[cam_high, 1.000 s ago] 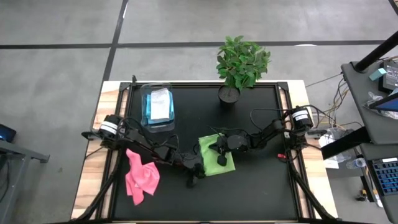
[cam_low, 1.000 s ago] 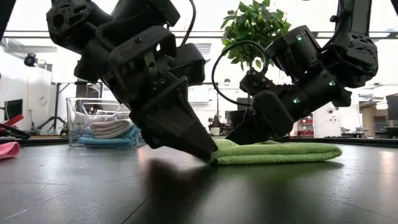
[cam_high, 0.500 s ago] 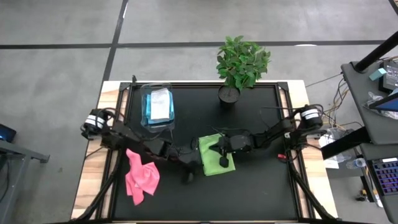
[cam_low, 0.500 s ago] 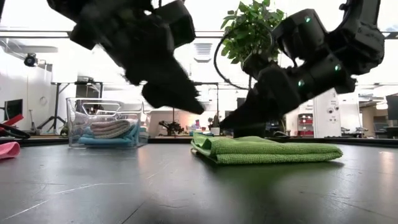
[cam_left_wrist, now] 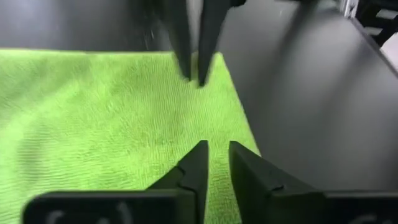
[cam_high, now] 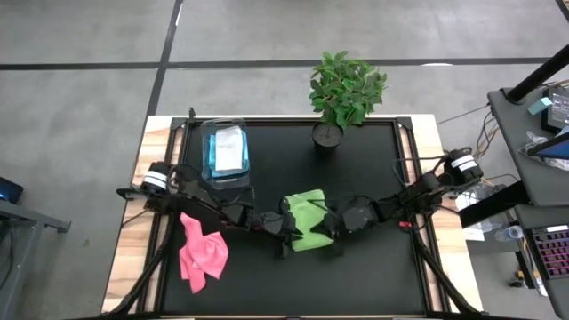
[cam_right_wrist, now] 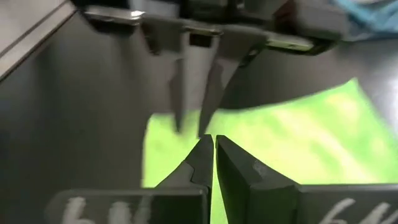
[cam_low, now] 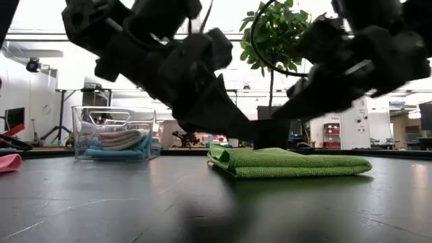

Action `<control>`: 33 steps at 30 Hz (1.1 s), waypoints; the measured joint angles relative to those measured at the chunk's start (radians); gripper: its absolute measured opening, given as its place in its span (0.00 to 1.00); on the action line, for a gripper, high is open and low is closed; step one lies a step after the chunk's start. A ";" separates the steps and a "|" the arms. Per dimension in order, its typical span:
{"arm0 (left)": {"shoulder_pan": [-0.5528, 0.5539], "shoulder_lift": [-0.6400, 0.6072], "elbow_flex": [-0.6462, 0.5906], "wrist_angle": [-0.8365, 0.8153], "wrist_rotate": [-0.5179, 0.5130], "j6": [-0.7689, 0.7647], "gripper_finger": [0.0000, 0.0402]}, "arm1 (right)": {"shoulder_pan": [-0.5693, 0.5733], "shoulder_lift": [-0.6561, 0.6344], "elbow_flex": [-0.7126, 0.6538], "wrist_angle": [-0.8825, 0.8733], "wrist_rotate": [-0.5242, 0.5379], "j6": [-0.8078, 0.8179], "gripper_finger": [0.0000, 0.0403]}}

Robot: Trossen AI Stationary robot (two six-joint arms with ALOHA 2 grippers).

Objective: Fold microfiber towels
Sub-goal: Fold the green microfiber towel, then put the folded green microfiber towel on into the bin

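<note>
Lime green towel [cam_high: 308, 222] folded flat near the middle of the black bench [cam_high: 373, 178] — a thick layered pad in the low view [cam_low: 290, 163], plain green weave filling the left wrist view [cam_left_wrist: 118, 118]. Left gripper [cam_high: 286, 233] right at its left edge, fingers [cam_left_wrist: 198, 163] narrowed to a thin slit over the cloth, not pinching anything visible. Right gripper [cam_high: 331, 233] at the towel's other side, fingers [cam_right_wrist: 200, 160] pressed together, nothing between them. Both wrist views catch the opposite gripper's tips hanging just above the green — hidden from overhead by the arms.

Pink towel [cam_high: 203, 253] crumpled well off to the left, only a sliver of it at the low view's edge [cam_low: 8, 162]. Clear bin [cam_high: 225, 153] toward the back left with a pale towel on blue; from the low view [cam_low: 115, 132] the stack shows as rolled layers. Potted plant [cam_high: 342, 89] at the back edge.
</note>
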 joint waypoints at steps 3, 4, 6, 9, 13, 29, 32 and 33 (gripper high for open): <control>-0.002 0.023 0.005 0.001 0.015 -0.001 0.05 | 0.034 0.020 -0.015 -0.001 0.000 0.033 0.03; -0.002 0.028 0.007 0.003 0.024 -0.002 0.03 | 0.042 0.030 -0.019 -0.001 0.000 0.042 0.03; -0.003 0.040 0.007 0.002 0.037 -0.021 0.01 | 0.054 0.053 -0.022 -0.001 0.000 0.061 0.03; -0.003 0.065 0.006 0.000 0.044 -0.048 0.01 | 0.058 0.083 -0.029 0.000 0.007 0.080 0.03; -0.002 0.077 0.005 0.002 0.072 -0.059 0.01 | 0.057 0.105 -0.037 -0.010 0.010 0.085 0.03; 0.006 -0.091 -0.003 -0.188 0.084 0.030 0.02 | 0.057 0.040 -0.070 -0.024 0.009 0.127 0.03; 0.006 -0.179 -0.004 -0.297 0.082 0.092 0.02 | 0.057 -0.002 -0.070 -0.027 0.009 0.117 0.03; 0.006 -0.218 -0.004 -0.338 0.077 0.112 0.02 | 0.057 -0.021 -0.069 -0.035 0.009 0.116 0.03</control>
